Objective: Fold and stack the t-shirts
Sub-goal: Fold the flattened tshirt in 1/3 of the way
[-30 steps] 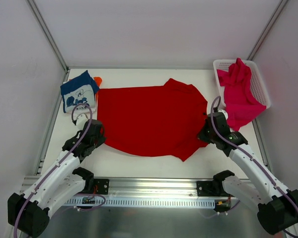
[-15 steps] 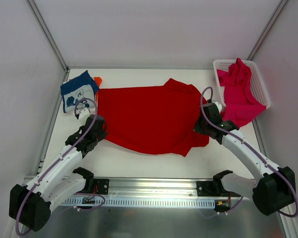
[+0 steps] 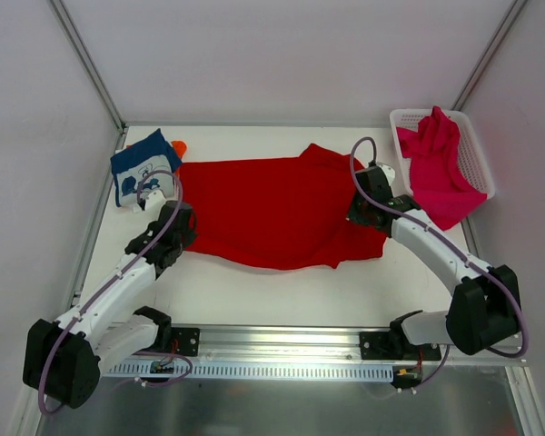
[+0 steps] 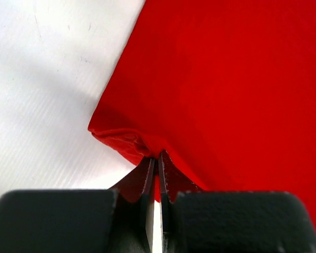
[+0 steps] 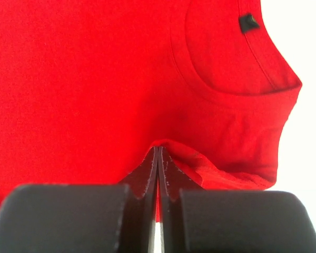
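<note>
The red t-shirt [image 3: 268,209] lies spread on the table, its near edge lifted and folded back. My left gripper [image 3: 180,227] is shut on its near left corner [image 4: 121,139]. My right gripper [image 3: 363,211] is shut on its right side near the collar [image 5: 226,63]. The navy t-shirt [image 3: 143,166] with white print lies folded at the back left, with an orange t-shirt [image 3: 178,146] showing under it. The magenta-pink t-shirt [image 3: 436,168] hangs out of the basket.
A white mesh basket [image 3: 477,150] stands at the back right. Metal frame posts rise at the back corners. A rail [image 3: 272,350] runs along the table's near edge.
Both grippers have moved away from me with the red shirt's near edge, carrying it towards the back. The shirt's near hem now lies further back.
</note>
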You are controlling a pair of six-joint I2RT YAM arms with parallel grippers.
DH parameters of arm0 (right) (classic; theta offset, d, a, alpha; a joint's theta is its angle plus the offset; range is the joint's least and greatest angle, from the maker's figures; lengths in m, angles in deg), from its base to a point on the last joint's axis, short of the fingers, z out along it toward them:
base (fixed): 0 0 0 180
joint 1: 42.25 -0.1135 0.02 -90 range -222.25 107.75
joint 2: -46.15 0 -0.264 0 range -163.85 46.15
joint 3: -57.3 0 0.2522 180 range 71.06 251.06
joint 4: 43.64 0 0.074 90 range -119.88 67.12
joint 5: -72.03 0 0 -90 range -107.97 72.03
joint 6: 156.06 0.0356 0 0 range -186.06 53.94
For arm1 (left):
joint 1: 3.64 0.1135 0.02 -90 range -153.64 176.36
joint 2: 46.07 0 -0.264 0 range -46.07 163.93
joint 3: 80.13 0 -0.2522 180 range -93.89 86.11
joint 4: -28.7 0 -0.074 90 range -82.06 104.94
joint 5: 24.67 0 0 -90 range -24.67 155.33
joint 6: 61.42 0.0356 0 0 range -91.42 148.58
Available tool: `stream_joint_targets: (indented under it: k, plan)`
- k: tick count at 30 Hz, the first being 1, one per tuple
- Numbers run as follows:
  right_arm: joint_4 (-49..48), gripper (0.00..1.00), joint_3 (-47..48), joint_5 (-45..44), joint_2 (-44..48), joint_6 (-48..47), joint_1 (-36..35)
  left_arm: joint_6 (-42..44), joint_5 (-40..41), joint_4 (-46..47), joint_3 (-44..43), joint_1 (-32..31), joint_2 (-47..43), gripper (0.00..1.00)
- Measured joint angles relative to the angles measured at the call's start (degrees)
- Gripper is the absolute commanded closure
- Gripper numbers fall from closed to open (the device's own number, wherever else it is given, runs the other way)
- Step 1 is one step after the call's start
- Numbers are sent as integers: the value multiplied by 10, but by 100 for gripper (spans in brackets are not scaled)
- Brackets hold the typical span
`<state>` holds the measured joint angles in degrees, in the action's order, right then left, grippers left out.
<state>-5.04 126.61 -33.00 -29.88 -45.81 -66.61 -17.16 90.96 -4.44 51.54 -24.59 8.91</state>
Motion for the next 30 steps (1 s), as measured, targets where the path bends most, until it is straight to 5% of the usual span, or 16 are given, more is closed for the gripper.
stream_joint_targets:
  k: [30]
  plan:
    - [-20, 99, 134, -17, -167, -35, 50, 0, 20, 47, -26, 38, 109, 100]
